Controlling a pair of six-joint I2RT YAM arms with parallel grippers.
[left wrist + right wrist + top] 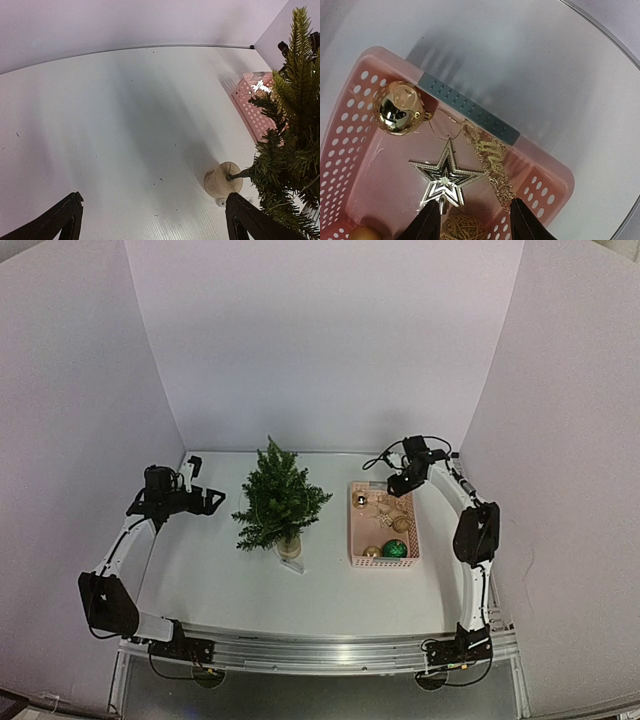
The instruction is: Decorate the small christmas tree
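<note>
The small christmas tree (280, 505) stands mid-table between the arms. The right gripper (475, 222), fingers apart and holding nothing, hovers over a silver star (445, 177) near the pink basket's (345, 130) far rim. The left gripper (155, 225) hangs wide open above bare table (100, 125) left of the tree.

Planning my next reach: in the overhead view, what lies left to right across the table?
In order: left end effector, small christmas tree, pink basket. The right end effector overlaps the basket, so I leave it out.
</note>
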